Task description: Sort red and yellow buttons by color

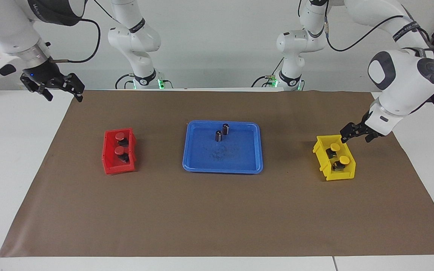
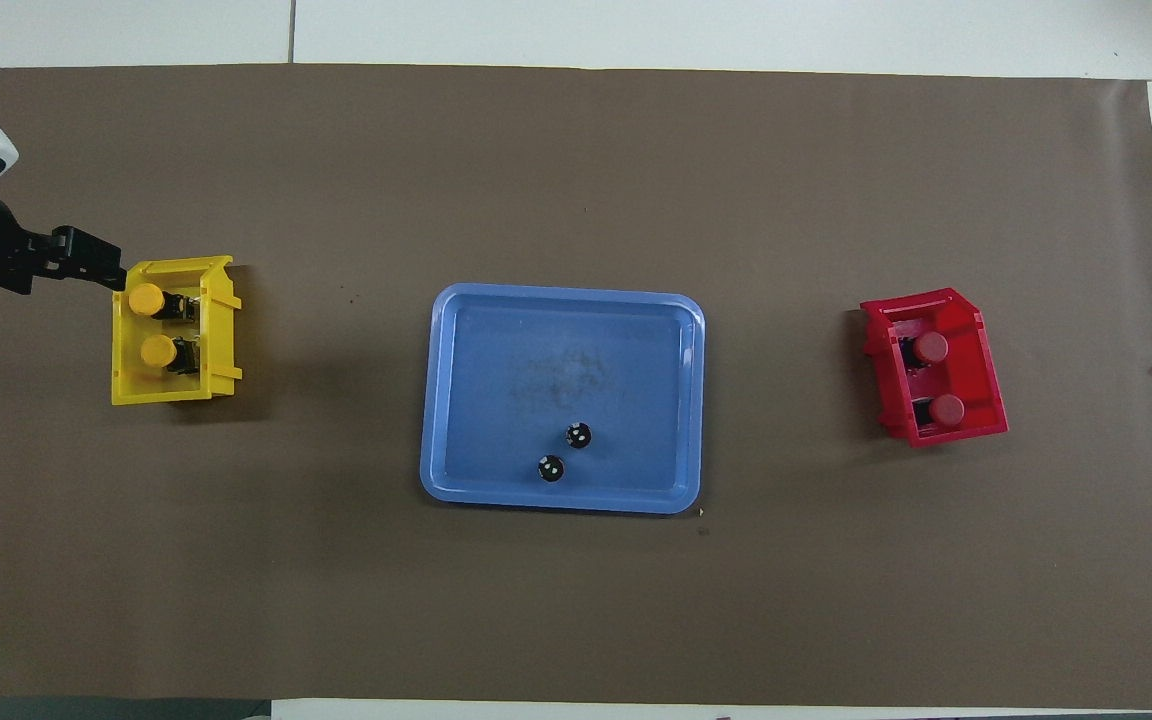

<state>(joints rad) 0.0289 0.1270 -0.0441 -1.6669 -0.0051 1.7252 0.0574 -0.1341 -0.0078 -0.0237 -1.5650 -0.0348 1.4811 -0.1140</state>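
Four buttons are sorted: two yellow buttons (image 1: 340, 160) sit in the yellow bin (image 1: 324, 171), two red buttons (image 1: 119, 143) in the red bin (image 1: 108, 160). Left gripper (image 1: 355, 133) hangs empty over the yellow bin's edge, fingers spread; right gripper (image 1: 61, 89), fingers parted, waits over the table edge. Judged complete; next, both arms should retract, leaving two dark cylinders (image 1: 221, 132) in the blue tray (image 1: 202, 165).

Brown-covered table (image 1: 217, 218) (one mat): red bin (image 1: 108, 165), blue tray (image 1: 222, 168), yellow bin (image 1: 320, 154).
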